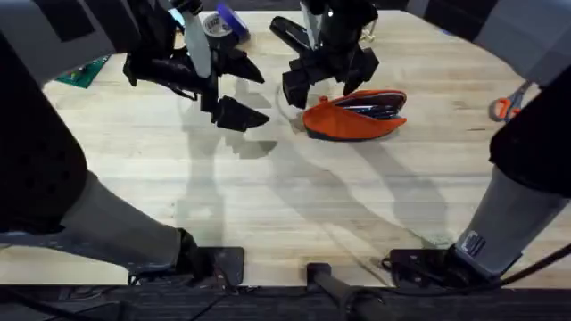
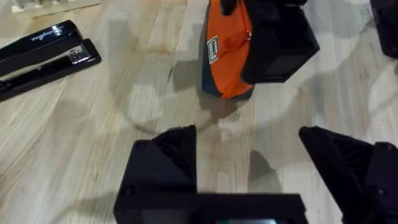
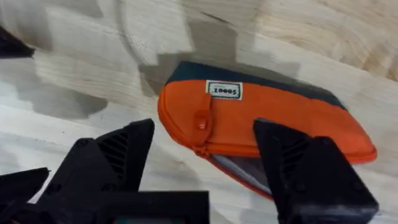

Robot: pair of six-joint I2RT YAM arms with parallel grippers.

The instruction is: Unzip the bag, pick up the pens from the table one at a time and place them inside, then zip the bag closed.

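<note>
1. On the table [image 1: 268, 196], right of centre, lies the bag [image 1: 355, 116], zipper partly open, dark pens [image 1: 375, 109] inside.
2. Right gripper [image 3: 202, 162] hovers just above the bag's zipper end, fingers apart.
3. Left gripper [image 2: 249, 155] spread, empty, beside the bag.

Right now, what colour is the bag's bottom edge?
Dark navy, below the orange bag body; the right wrist view shows it best.

I count one orange bag [image 1: 355, 116], one black stapler [image 1: 290, 33], one pair of orange-handled scissors [image 1: 506, 106] by the table's [image 1: 268, 196] right edge, and two grippers.
</note>
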